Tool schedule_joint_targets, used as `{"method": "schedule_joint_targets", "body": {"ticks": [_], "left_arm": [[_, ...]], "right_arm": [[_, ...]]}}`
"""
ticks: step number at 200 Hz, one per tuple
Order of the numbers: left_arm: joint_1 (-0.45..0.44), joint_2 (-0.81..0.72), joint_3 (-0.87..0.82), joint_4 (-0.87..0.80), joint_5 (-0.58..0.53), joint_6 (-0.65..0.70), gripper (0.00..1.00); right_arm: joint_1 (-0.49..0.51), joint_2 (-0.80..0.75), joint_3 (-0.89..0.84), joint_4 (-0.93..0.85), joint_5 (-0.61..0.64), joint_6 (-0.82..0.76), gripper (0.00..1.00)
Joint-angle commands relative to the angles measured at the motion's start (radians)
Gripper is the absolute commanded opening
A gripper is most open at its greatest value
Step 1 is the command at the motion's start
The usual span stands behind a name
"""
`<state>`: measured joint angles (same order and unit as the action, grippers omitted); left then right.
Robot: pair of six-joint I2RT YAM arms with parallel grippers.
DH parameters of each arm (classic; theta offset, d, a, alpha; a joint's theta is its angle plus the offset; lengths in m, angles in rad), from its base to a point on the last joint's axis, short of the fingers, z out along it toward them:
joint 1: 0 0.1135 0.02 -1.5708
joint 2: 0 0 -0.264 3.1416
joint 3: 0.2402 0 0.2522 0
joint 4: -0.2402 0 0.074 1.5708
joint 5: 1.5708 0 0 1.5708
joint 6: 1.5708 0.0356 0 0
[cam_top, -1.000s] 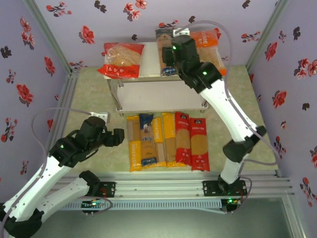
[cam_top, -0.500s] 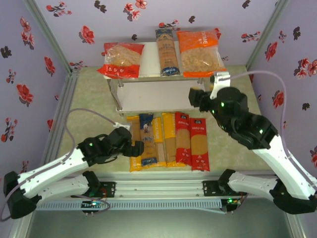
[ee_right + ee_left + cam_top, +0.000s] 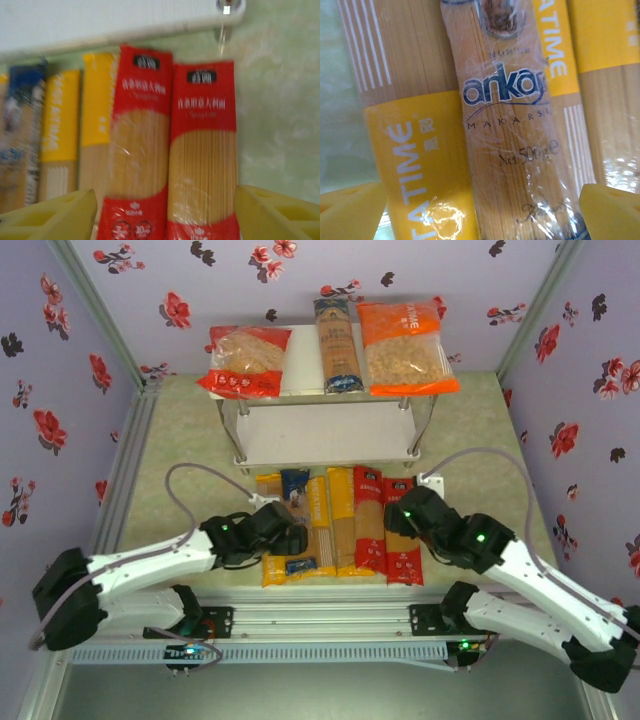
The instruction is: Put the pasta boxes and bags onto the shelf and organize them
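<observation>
The likeliest slip, as I judge it, is a double pick. The left gripper (image 3: 480, 212) stands wide open, and between its yellow fingers (image 3: 350, 210) lies not only the blue spaghetti pack (image 3: 515, 150) but also the inner edge of the yellow pack (image 3: 415, 155) that it partly overlaps. Closing from here could pinch both films or drag the neighbour askew. The wrapping looks glossy and slack, so a pinch might slide. A long pack taken away from its middle would probably droop and could catch the shelf (image 3: 330, 435) on the way up. The right gripper (image 3: 162, 220) stands partly open, straddling both red packs (image 3: 202, 165) that lie touching side by side. It could take two or shove one out of line. Both arms are working the same row close together, so a lift at the same time risks a knock between them. The six loose packs lie touching in a row on the tabletop (image 3: 180, 440), between the shelf's front legs and the near edge. The blue one is directly under the left gripper and the red pair directly under the right. The shelf's top board already carries a red-ended bag (image 3: 245, 360), another blue pack (image 3: 337, 345) and an orange bag (image 3: 405, 345).
</observation>
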<state>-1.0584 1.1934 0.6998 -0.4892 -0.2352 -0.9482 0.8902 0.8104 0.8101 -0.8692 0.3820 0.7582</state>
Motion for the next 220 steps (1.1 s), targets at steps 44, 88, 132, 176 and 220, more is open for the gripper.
{"method": "schedule_joint_targets", "body": {"ticks": [44, 88, 132, 176, 220], "left_arm": [[-0.017, 0.182, 0.106, 0.026, -0.018, -0.034, 1.00], [-0.017, 0.285, 0.141, 0.055, 0.015, -0.036, 1.00], [-0.012, 0.365, 0.178, 0.047, 0.037, -0.035, 1.00], [0.006, 0.380, 0.196, 0.045, 0.069, -0.017, 0.74], [0.018, 0.383, 0.193, 0.045, 0.108, -0.005, 0.59]], "right_arm": [[0.006, 0.069, -0.051, 0.138, -0.093, 0.040, 0.77], [0.007, 0.046, -0.066, 0.141, -0.081, 0.020, 0.79], [0.006, 0.014, -0.082, 0.141, -0.070, 0.009, 0.80], [0.000, -0.002, -0.091, 0.142, -0.058, 0.003, 0.81], [-0.007, 0.002, -0.093, 0.153, -0.066, -0.005, 0.81]]}}
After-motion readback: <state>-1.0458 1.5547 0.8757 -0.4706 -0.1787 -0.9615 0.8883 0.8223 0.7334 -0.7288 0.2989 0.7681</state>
